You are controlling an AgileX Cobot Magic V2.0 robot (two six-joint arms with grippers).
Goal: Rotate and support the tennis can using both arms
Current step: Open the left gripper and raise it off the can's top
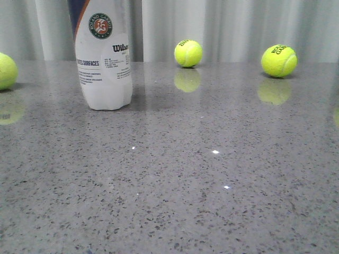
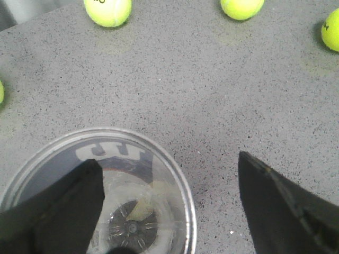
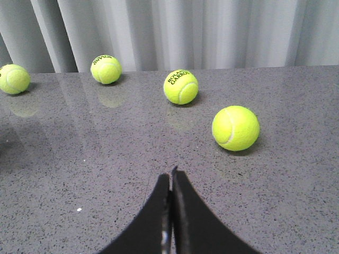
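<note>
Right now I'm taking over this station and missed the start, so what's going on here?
A two-armed robot is working with a tennis can that stands upright on the grey table, with loose tennis balls around it. The left gripper hangs open above the can's open top, one finger over the mouth and the other outside the rim, not gripping. The right gripper is shut, holding nothing, well above the table near other balls.

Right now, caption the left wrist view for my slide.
Open left tool above the upright, open-topped tennis can, tennis balls beyond.
</note>
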